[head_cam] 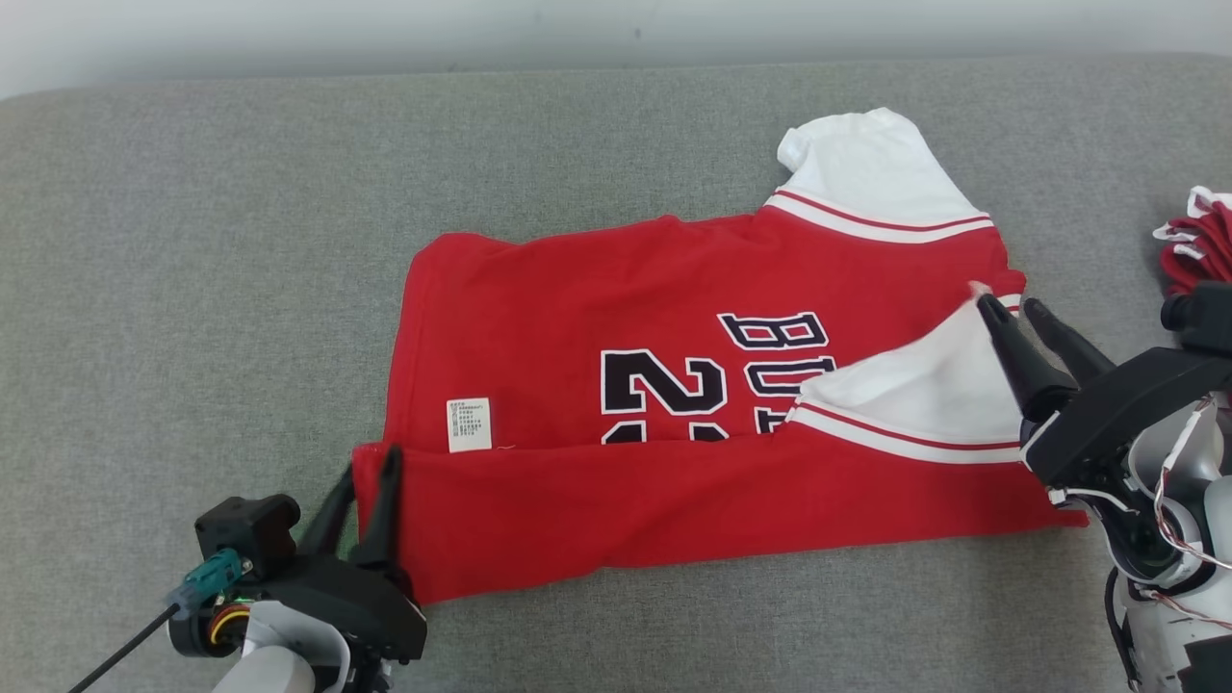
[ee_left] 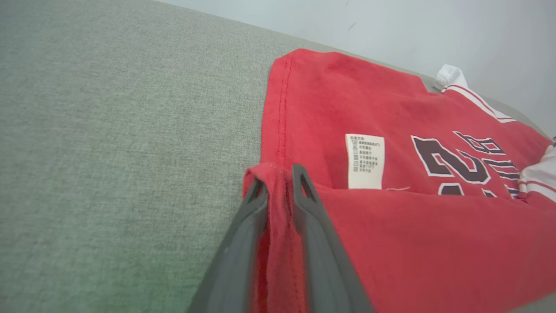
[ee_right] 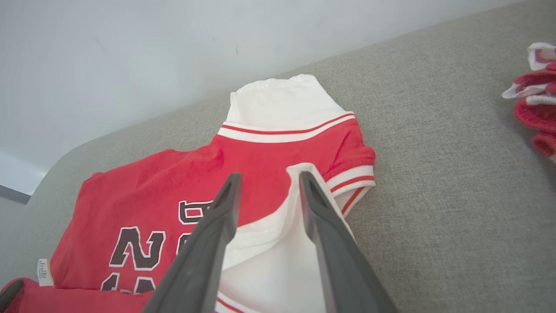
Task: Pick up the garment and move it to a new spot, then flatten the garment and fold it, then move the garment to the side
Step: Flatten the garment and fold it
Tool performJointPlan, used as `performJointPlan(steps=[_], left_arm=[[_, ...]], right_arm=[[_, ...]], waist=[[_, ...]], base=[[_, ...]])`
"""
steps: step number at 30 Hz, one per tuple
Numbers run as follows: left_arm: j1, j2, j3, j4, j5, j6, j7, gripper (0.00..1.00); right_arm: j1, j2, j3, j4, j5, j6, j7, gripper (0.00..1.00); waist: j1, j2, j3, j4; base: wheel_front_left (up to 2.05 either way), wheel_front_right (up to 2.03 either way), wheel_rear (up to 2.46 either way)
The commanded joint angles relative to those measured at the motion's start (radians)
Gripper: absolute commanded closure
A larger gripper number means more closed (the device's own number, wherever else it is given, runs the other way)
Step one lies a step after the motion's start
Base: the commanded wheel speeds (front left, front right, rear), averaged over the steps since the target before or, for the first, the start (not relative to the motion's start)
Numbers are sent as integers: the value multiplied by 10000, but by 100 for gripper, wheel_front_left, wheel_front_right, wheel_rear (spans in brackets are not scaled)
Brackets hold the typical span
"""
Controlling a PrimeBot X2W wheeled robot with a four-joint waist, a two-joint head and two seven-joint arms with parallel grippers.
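Note:
The garment (head_cam: 616, 318) is a red jersey with white sleeves and dark number print, lying flat on the grey padded surface (head_cam: 192, 289), its near long edge folded up over the body. My left gripper (head_cam: 369, 462) is at the fold's left corner. In the left wrist view the garment (ee_left: 391, 226) sends a raised ridge of red hem between the fingers of my left gripper (ee_left: 279, 174), which stand narrowly parted. My right gripper (head_cam: 1008, 303) is at the right end, open. In the right wrist view my right gripper (ee_right: 270, 175) hovers with its fingers apart over the folded-in white sleeve (ee_right: 278, 261).
A second bundle of red and white cloth (head_cam: 1198, 241) lies at the surface's right edge, also seen as the bundle (ee_right: 536, 87) in the right wrist view. A pale wall (head_cam: 616, 29) runs behind the surface. Bare grey surface stretches left of and in front of the jersey.

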Motion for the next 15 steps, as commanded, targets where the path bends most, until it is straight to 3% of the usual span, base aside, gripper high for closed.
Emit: performJointPlan(steps=[1, 7, 15], left_arm=[[-125, -37, -4, 109, 76, 67, -76, 0], [31, 74, 31, 434, 334, 295, -223, 0], [878, 509, 48, 232, 651, 731, -372, 0]], right_arm=[[-129, 69, 7, 77, -49, -24, -124, 0], [108, 232, -212, 445, -33, -24, 62, 0], [1322, 352, -1243, -335, -771, -24, 898, 0]], waist=[[0, -1, -30, -29], [0, -1, -367, -111], [0, -1, -884, -189]], base=[[0, 0, 0], [0, 0, 0], [0, 0, 0]])
